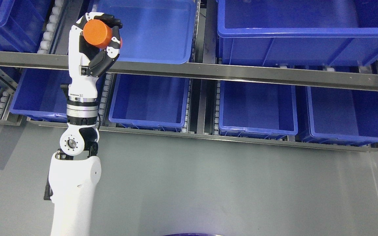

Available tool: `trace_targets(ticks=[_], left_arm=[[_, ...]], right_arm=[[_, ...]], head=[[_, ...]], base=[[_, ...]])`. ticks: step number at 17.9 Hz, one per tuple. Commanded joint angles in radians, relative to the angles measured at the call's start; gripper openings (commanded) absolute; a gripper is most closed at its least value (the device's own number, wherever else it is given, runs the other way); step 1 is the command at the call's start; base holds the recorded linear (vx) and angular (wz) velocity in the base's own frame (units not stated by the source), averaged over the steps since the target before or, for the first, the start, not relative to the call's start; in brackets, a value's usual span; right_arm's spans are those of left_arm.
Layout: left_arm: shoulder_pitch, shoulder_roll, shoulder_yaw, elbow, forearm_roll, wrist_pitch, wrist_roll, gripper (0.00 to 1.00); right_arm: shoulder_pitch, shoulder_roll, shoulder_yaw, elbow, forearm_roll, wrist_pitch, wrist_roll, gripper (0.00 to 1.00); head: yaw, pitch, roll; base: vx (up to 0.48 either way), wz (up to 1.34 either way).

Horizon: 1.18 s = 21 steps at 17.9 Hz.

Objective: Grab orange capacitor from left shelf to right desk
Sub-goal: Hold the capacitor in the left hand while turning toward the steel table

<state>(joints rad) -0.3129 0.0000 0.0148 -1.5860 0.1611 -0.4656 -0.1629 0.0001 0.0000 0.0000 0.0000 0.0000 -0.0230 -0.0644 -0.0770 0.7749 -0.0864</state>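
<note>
Orange plastic cylindrical capacitor (97,33): upper left of the frame, held clear of the bins, its flat round end turned toward the camera and slightly to the left.

White and black robot left hand (98,37): upper left of the frame, raised upright, closed around the orange capacitor. Black-tipped fingers (114,23) curl over the top and right side of the cylinder; the thumb presses from below right. The white palm sits behind it.

White left arm (74,183): enters at the bottom edge left of the middle and rises nearly straight up, with a round joint at the forearm and a silver-ringed wrist below the hand.

Grey metal shelf rail (241,72): runs across the frame from left to right, sloping slightly down toward the right, passing behind the hand.

Large blue plastic bins, upper tier (307,32): two across the top centre and top right of the frame, a further one partly seen at the top left corner. The held capacitor shows against the left edge of the top-centre bin.

Blue plastic bins, lower tier (149,98): five in a row below the rail, open-topped, interiors showing only blue walls and floors.

White roller tracks (49,29): between the bins, upper left.

Grey floor (225,186): fills the lower half of the frame.
</note>
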Motion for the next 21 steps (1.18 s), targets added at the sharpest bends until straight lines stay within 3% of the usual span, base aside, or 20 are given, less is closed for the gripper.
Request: trace_targets(ticks=[1,21], left_arm=[[0.005,0.017,0.010,-0.032,0.000,-0.001,-0.001,0.01],[0.024,0.017,0.001,-0.077,0.000,0.001,-0.021,0.02]], right_arm=[[0.023,-0.017,-0.011,-0.017,0.006,0.000,0.000,1.00],[0.023,-0.017,-0.011,-0.017,0.006,0.000,0.000,1.00]], head=[[0.0000,0.000,0.000],[0.0000,0.000,0.000]], base=[[-0.160,0.06],[-0.124,-0.17]])
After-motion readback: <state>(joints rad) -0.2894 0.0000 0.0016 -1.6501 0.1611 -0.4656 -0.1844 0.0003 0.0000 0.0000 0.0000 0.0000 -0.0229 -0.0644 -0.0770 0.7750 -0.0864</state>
